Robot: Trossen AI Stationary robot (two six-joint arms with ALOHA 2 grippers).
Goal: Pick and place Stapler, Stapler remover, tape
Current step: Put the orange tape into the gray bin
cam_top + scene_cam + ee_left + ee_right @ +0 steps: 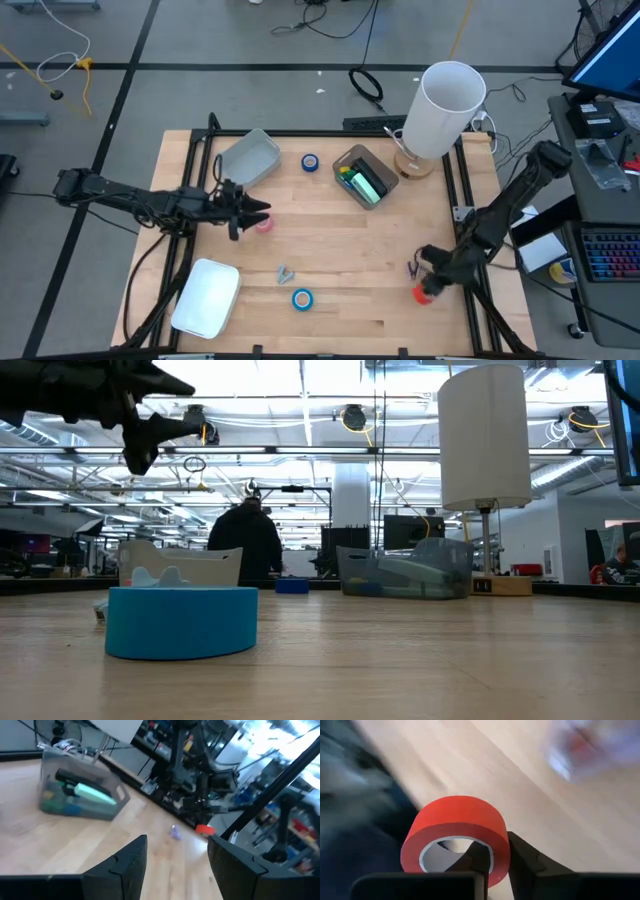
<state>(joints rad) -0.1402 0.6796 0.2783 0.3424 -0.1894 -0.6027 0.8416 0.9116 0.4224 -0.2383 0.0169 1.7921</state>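
My right gripper (430, 287) is at the table's right edge, shut on a red tape roll (456, 832). My left gripper (262, 212) hovers open at left of centre, raised above the table in the low view (150, 420), just beside a pink tape roll (265, 225) lying flat below it. One blue tape roll (302, 298) lies flat near the near edge, another (310, 161) towards the far edge. The small metal stapler remover (285, 273) lies between them. A green stapler (366, 186) sits inside a grey bin (352, 160). My right gripper pinches the red tape roll's wall (495, 851), one finger (470, 860) inside the core hole and the other (530, 862) outside. The roll sits tilted in the hold; whether it is clear of the table I cannot tell.
An empty grey bin (248, 158) stands at far left and a white tray (207, 297) at the near left corner. A lamp with a tall white shade (445, 110) stands at the far right. A small purple item (411, 268) lies by the right gripper. A person (250, 540) stands beyond the table.
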